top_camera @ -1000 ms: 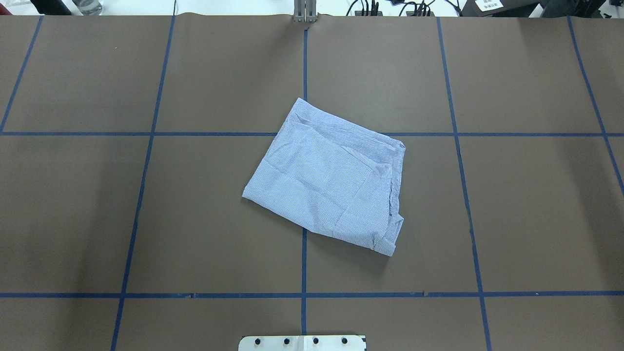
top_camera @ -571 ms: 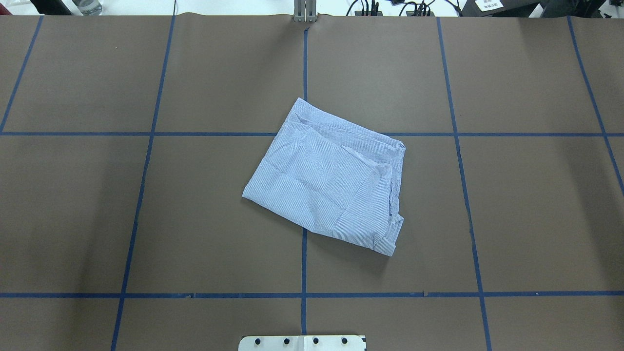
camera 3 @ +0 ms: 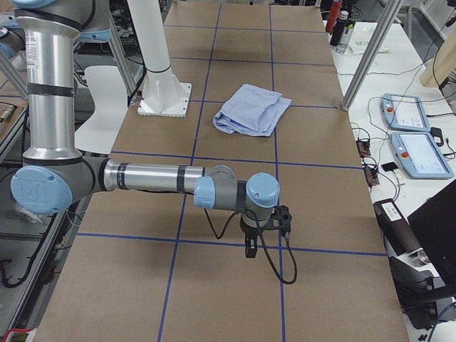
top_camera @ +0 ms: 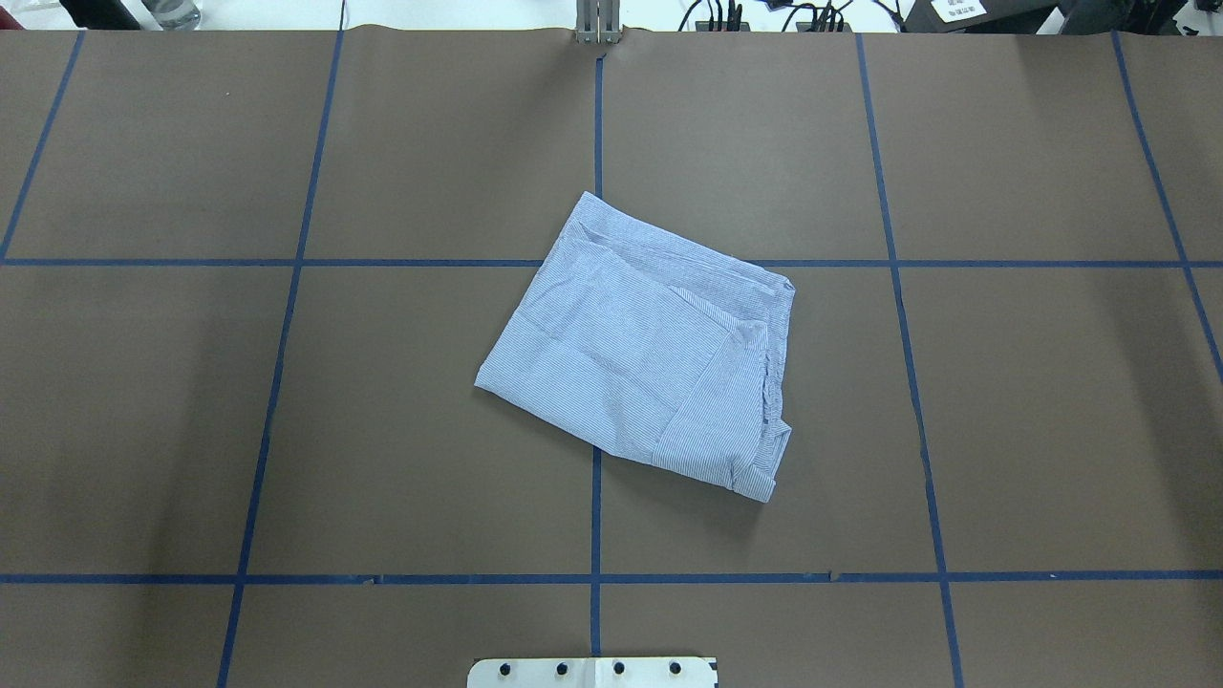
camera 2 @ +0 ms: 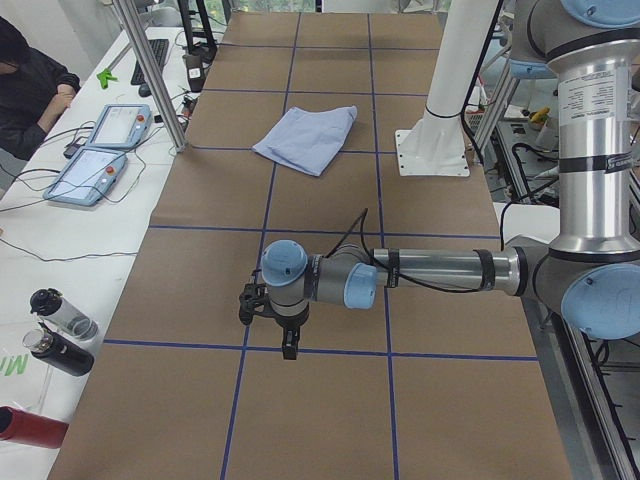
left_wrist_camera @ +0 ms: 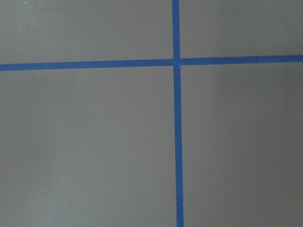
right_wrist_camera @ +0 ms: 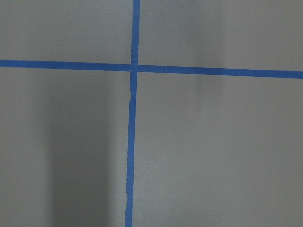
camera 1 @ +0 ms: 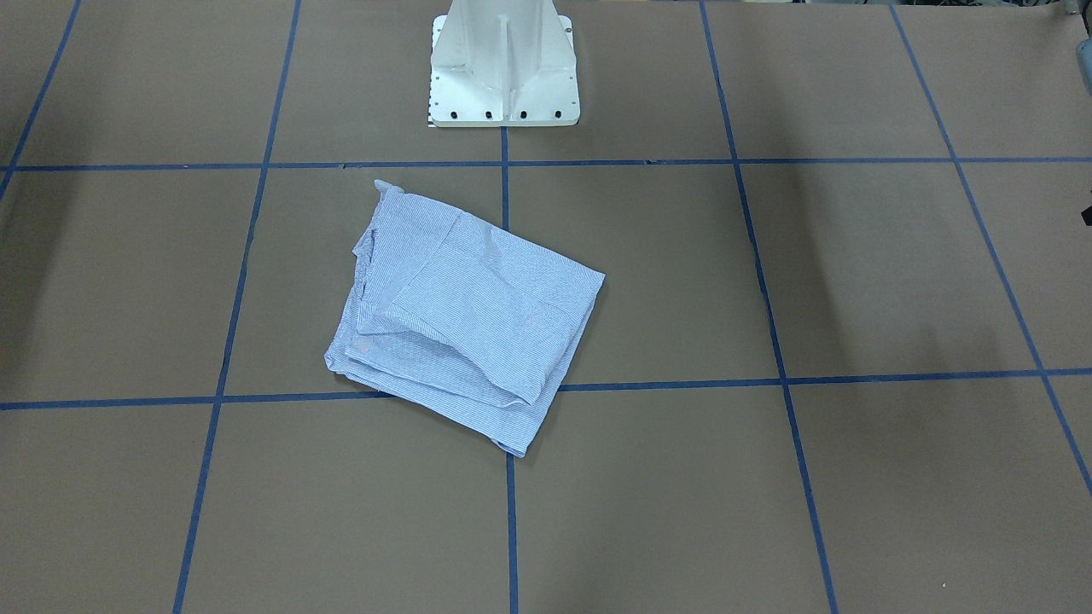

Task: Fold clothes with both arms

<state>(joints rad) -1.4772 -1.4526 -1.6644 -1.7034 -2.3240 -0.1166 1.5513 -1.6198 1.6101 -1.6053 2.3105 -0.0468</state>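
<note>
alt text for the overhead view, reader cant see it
A light blue striped shirt, folded into a rough tilted rectangle, lies near the middle of a brown table marked with a grid of blue tape. A white base plate shows at the bottom edge.

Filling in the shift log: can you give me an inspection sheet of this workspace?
Surface: brown paper cover with a blue tape grid, lying flat.
Job's things: striped shirt folded into a compact rectangle, skewed over a grid crossing near the centre; nothing holds it.
Clutter: nothing seen.
Grippers: left gripper and right gripper hang over bare surface at opposite table ends, far from the shirt; open or shut cannot be told.
Cables: black cable loops at the left wrist; another hangs by the right.
Surroundings: white pedestal; teach pendants, bottles and a person alongside.
</note>
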